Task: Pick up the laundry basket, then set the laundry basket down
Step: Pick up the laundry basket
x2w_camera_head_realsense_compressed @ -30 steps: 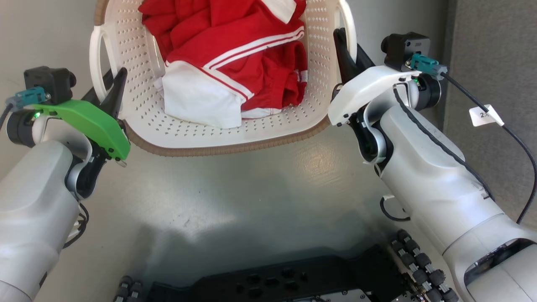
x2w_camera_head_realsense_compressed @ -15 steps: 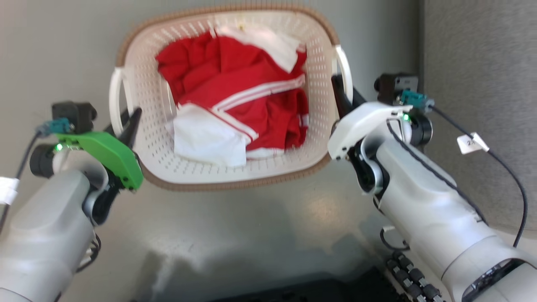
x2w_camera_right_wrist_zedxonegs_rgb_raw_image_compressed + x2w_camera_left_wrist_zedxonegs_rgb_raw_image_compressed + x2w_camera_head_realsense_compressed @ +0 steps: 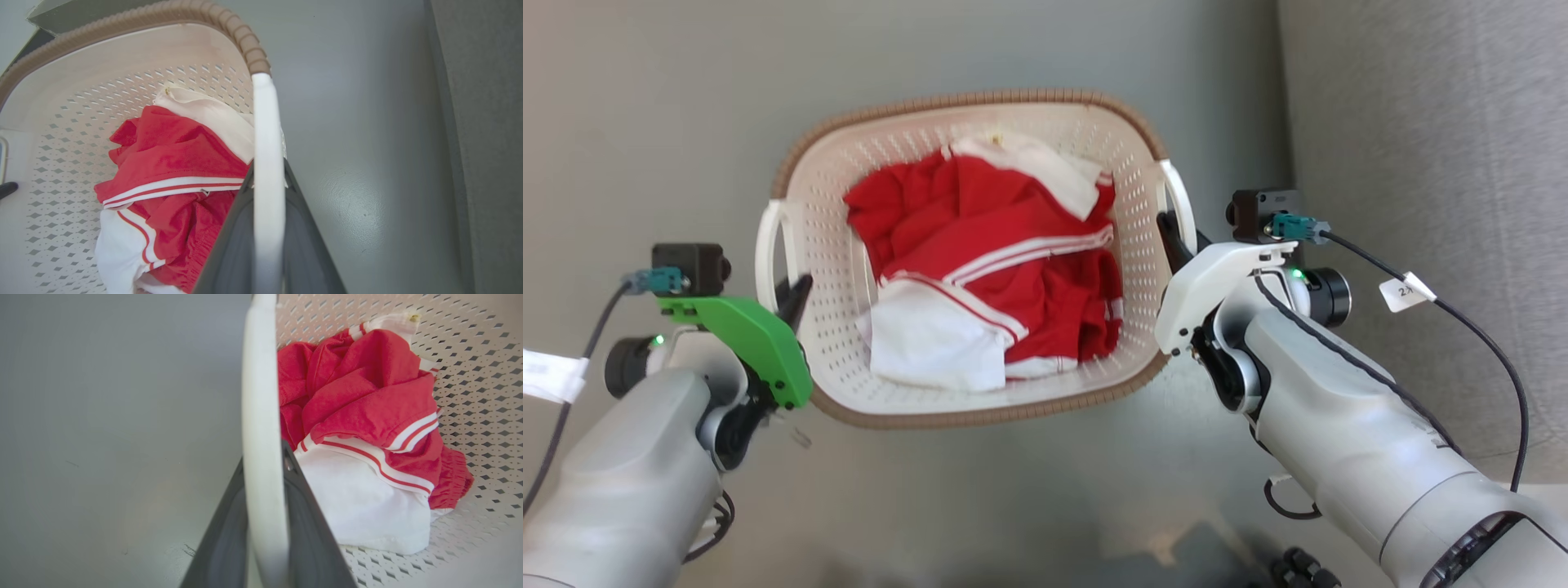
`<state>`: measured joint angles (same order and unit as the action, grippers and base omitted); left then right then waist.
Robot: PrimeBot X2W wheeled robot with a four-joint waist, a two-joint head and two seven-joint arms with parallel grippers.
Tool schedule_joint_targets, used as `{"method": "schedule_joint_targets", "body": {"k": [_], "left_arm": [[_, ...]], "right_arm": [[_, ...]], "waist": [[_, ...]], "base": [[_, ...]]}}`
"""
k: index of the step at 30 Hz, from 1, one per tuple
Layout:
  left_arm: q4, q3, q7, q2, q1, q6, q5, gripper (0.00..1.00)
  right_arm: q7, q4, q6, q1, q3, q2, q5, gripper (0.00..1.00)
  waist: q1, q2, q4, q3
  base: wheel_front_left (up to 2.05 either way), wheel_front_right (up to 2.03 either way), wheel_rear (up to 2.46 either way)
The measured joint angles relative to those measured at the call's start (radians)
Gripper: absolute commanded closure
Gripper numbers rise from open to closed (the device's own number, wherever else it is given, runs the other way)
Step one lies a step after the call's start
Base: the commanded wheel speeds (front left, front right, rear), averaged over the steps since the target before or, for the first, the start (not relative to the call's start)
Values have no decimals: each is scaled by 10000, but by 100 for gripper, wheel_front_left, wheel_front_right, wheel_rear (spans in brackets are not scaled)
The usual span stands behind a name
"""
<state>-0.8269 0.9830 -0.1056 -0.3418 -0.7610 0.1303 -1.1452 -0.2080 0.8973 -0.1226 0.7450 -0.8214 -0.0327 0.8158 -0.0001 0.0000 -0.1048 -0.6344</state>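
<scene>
Left wrist view: the left gripper (image 3: 265, 457) is clamping its dark jaws on one white loop handle (image 3: 261, 375); the right gripper (image 3: 267, 167) is clamping the opposite handle (image 3: 265, 114). Over the smooth grey floor (image 3: 1013, 506), the cream-white perforated plastic laundry basket (image 3: 964, 418), brown-rimmed, is cradling crumpled red-and-white clothes (image 3: 1005, 278). Seemingly mid-carry; next, lowering it level, arms together.

Jaws of the right gripper (image 3: 267, 169) pinch the white handle (image 3: 266, 122) of the laundry basket (image 3: 122, 53) holding red-and-white clothes (image 3: 171, 163).

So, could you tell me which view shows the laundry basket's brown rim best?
The head view: the brown rim shows almost all round. The right wrist view gives one curved stretch; the left wrist view shows the white handle and wall of the laundry basket.
</scene>
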Motion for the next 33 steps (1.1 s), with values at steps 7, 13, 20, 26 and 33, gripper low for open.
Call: {"method": "schedule_joint_targets", "body": {"k": [7,13,20,26,33], "left_arm": [[-268,163,435,173,78,0,-274,100],[-617,222,771,447,438,0,-681,100],[-1041,347,1246,757,984,0,-988,100],[-1327,548,1799,1066,1313,0,-1200,100],[-1657,623,2301,1225,1426,0,-1371,100]], "right_arm": [[569,341,169,10,-328,-6,476,100],[1197,694,355,-29,-593,-13,886,100],[1837,1003,612,-441,-892,-13,1254,100],[2466,1377,788,-770,-1118,-38,1555,100],[3097,1582,871,-816,-1271,-27,1726,100]], "waist": [[0,0,-64,997],[0,0,-106,1863],[0,0,-168,2870],[0,0,-238,3733],[0,0,-308,4594]], "base": [[0,0,0],[0,0,0],[0,0,0],[0,0,0],[0,0,0]]}}
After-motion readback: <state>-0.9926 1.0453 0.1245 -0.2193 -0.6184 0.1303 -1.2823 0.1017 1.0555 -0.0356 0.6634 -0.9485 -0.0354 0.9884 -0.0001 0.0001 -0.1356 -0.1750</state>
